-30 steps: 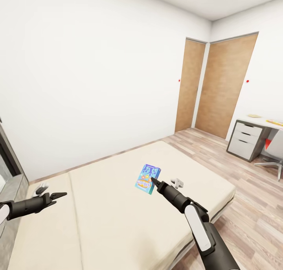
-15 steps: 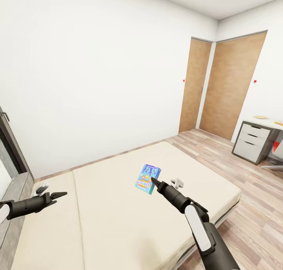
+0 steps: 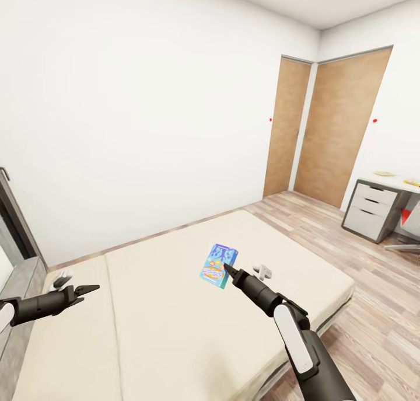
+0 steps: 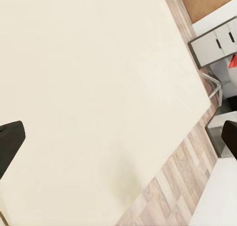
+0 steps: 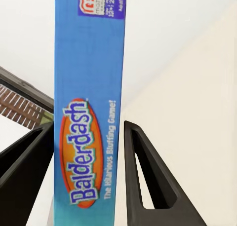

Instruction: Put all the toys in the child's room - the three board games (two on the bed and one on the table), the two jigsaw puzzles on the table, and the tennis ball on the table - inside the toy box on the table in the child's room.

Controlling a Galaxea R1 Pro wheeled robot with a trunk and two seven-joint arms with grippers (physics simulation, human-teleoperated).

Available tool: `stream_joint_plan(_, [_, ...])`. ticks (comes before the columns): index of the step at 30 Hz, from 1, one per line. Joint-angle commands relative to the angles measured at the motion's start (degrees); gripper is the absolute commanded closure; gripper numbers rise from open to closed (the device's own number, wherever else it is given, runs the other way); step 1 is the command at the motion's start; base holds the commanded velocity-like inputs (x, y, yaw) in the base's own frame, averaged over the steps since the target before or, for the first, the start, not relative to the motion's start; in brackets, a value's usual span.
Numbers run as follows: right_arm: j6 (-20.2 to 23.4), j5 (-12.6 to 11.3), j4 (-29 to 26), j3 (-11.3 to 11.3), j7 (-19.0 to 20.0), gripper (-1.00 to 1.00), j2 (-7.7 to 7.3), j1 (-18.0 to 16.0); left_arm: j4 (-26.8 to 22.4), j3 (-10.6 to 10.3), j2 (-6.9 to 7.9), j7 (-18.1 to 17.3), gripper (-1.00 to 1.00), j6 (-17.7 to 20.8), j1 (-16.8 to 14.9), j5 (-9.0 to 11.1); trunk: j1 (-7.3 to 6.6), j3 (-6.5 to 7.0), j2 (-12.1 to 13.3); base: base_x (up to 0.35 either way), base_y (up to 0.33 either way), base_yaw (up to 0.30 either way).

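My right gripper (image 3: 229, 271) is shut on the smaller blue board game (image 3: 219, 265), held upright above the bed (image 3: 163, 313). The right wrist view shows the box's narrow blue side, reading Balderdash (image 5: 89, 137), clamped between the two dark fingers (image 5: 148, 181). My left gripper (image 3: 87, 288) hangs open over the mattress's left part, holding nothing; its fingertips (image 4: 10, 144) stand far apart over the beige mattress (image 4: 94, 88). At the far right stands the table (image 3: 388, 182) with white drawers (image 3: 370, 205). Small flat yellowish things (image 3: 384, 173) lie on it, too small to identify.
Two wooden doors (image 3: 332, 132) meet in the far right corner. Wood floor (image 3: 361, 307) runs between bed and desk. A chair with a red part (image 3: 408, 223) stands by the desk. The grey headboard (image 3: 14, 284) lies along the left edge, under a white wall.
The whole picture has shifted sideways and back a little, so the camera has turned. Both arms and the blue box keep their places relative to me.
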Motion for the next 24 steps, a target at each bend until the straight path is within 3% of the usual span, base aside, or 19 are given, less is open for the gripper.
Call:
stream_joint_plan(1, [0.3, -0.3, 0.0, -0.1, 0.0, 1.0, 0.04, 0.0, 0.0, -0.1, 0.04, 0.0, -1.0, 0.3, 0.0, 0.3, 0.01, -0.08, -0.1, 0.0, -0.018, -0.013])
stream_joint_plan(24, [0.3, -0.3, -0.1, 0.1, 0.1, 1.0, 0.06, 0.0, 0.0, 0.0, -0.01, -0.2, -1.0, 0.3, 0.0, 0.3, 0.01, 0.08, -0.1, 0.036, -0.03, 0.063])
